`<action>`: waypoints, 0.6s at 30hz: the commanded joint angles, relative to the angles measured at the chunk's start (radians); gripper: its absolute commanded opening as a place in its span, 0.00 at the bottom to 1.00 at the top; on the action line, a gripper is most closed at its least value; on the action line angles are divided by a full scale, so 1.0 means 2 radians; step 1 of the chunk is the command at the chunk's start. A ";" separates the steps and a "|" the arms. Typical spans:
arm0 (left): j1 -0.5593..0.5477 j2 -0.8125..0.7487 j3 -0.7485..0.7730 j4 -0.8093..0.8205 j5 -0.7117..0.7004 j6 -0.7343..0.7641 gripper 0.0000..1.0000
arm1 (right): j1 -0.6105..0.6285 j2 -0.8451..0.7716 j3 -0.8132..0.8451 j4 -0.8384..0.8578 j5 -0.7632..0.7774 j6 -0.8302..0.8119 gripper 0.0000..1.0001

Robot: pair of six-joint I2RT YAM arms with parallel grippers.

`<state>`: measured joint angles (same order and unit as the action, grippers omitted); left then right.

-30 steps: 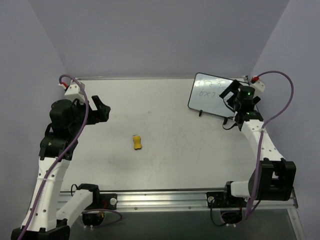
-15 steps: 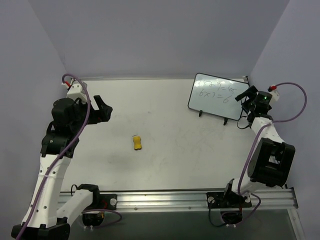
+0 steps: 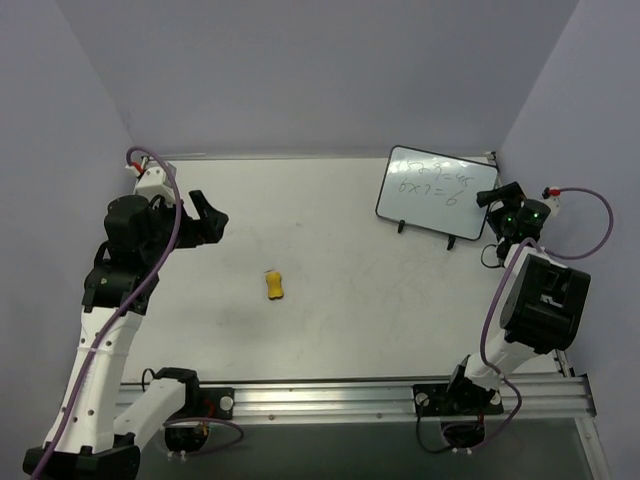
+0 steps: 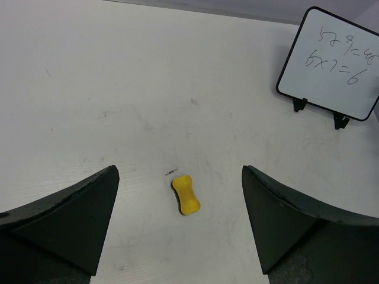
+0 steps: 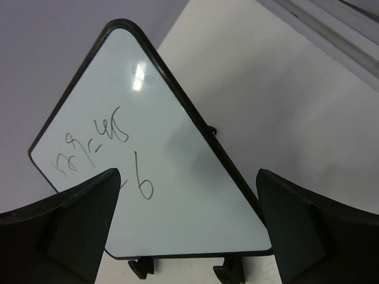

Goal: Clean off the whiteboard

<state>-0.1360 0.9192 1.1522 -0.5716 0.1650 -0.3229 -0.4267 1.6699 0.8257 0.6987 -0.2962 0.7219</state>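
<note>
White board face in a thin black frame: the whiteboard [image 3: 432, 192], propped at a lean on small black feet at the far right of the table [image 3: 340, 330], dark handwritten sums across the surface, not yet wiped. Near its right edge, the right gripper [image 5: 188, 171], fingers spread wide, holding nothing. Well apart, near the table's middle, a small yellow eraser [image 3: 275, 286], lying flat and untouched. Over to the left, the left gripper [image 4: 179, 170], fingers likewise spread and empty, aimed nearly level out over the table.

Risks, by judgement only: a light board on narrow feet, likely to slide or tip backward under a wiping push unless braced; a possible knock from the right gripper so close by; a possible skid of the small eraser out from between closing fingers.

Hard to make out: the exact characters of the writing; in the right wrist view, the board's lower corners, cut off behind the fingers; the back of the board, hidden; contact or gap between right gripper and board, impossible to tell
</note>
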 commanded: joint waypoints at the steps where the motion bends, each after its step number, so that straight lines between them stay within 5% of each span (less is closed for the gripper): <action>1: 0.002 -0.004 0.000 0.027 0.011 -0.003 0.94 | 0.000 0.000 -0.008 0.098 -0.032 0.016 0.93; 18: -0.001 0.005 -0.001 0.027 0.015 -0.003 0.94 | -0.003 0.069 0.017 0.212 -0.052 0.040 0.87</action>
<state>-0.1360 0.9218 1.1519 -0.5713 0.1806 -0.3294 -0.4267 1.7977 0.8154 0.9924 -0.3729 0.7803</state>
